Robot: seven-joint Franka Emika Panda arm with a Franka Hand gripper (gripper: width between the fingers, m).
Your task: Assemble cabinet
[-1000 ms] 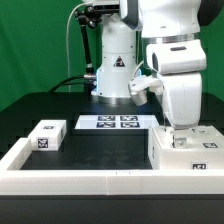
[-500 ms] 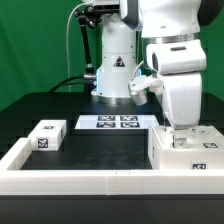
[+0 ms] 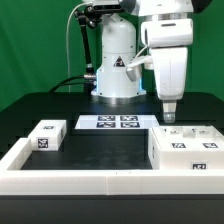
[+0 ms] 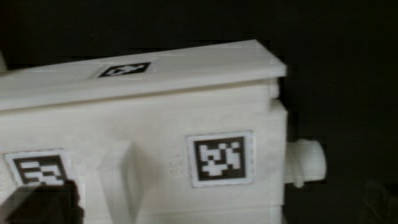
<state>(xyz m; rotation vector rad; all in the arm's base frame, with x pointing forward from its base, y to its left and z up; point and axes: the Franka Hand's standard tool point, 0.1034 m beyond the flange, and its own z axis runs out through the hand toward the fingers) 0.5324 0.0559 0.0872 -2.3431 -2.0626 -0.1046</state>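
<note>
A low white wall [image 3: 90, 181] lies in front. Behind it, the big white cabinet [image 3: 188, 150] sits at the exterior view's right. The gripper [image 3: 168, 116] hangs just above it; it is spread wide. The marker board [image 3: 117, 123] lies farther back.

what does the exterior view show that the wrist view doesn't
Only the exterior view: the arm with its hand hanging above the cabinet, the small tagged block at the exterior view's left, the marker board and the white border wall.
Only the wrist view: a close look at the cabinet's side, where a rounded stub sticks out beside a tag.
Both: the white cabinet and its black-and-white tags. The hand is open.
</note>
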